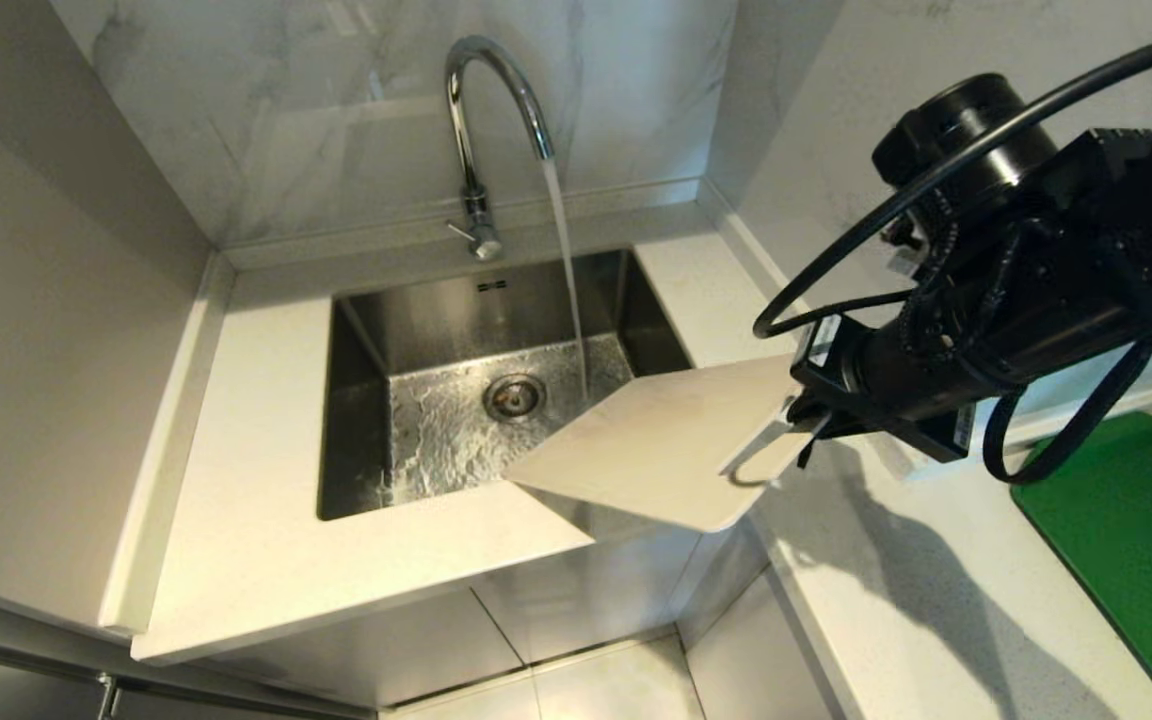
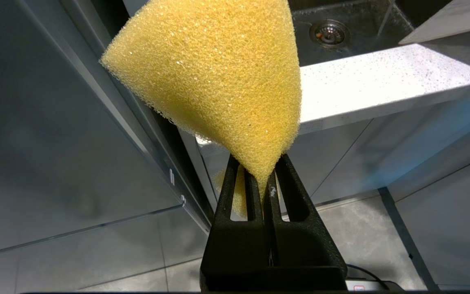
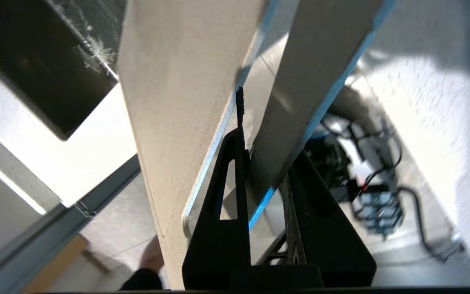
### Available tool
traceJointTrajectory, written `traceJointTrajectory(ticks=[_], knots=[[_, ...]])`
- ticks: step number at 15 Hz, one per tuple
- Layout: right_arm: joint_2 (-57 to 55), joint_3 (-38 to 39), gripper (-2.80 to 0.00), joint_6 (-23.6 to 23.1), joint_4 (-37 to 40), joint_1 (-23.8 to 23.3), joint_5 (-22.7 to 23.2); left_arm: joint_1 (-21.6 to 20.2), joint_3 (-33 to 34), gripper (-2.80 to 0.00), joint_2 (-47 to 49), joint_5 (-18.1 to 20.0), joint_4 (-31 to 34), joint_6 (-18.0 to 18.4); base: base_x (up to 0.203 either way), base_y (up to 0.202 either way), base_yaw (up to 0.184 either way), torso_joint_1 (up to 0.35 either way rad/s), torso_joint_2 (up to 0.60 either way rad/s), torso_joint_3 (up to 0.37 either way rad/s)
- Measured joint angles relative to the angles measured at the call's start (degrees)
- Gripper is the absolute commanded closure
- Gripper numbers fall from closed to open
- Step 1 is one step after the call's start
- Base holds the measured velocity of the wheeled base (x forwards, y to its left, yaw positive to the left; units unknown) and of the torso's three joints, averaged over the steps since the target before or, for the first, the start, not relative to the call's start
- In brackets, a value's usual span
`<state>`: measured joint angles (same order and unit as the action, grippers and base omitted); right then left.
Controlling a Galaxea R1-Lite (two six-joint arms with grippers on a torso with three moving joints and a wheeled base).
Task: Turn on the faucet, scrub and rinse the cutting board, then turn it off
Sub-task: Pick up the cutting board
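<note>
Steel sink (image 1: 356, 330) — green mat (image 1: 1126, 510) well apart

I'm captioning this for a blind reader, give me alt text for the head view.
The right claw holds the cutting board by its handle end, tilted over the sink corner. Water runs from the chrome faucet into the basin just beyond the board's far corner. A green mat lies on the counter at right.

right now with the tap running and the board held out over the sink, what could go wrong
1. The right gripper pinches only the cutting board at its handle end, so it may slip or twist.
2. Water from the faucet lands beside the board's corner and could splash the counter.
</note>
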<state>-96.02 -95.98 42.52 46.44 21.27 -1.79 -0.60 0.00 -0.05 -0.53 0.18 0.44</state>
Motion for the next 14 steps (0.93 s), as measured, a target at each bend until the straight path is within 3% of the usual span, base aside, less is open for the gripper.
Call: traceJointTrajectory(ticks=[8, 14], knots=[[0.31, -7.69, 0.00, -10.52, -2.70, -0.69, -0.55, 0.00, 0.00, 0.00, 0.00, -0.04, -0.02, 0.00, 0.000, 0.000, 0.000, 0.000, 0.00, 0.000], [-3.29, -15.78, 0.00, -14.32, -10.04, -2.58, -0.62, 0.00, 0.00, 0.00, 0.00, -0.04, 0.00, 0.00, 0.000, 0.000, 0.000, 0.000, 0.00, 0.000]])
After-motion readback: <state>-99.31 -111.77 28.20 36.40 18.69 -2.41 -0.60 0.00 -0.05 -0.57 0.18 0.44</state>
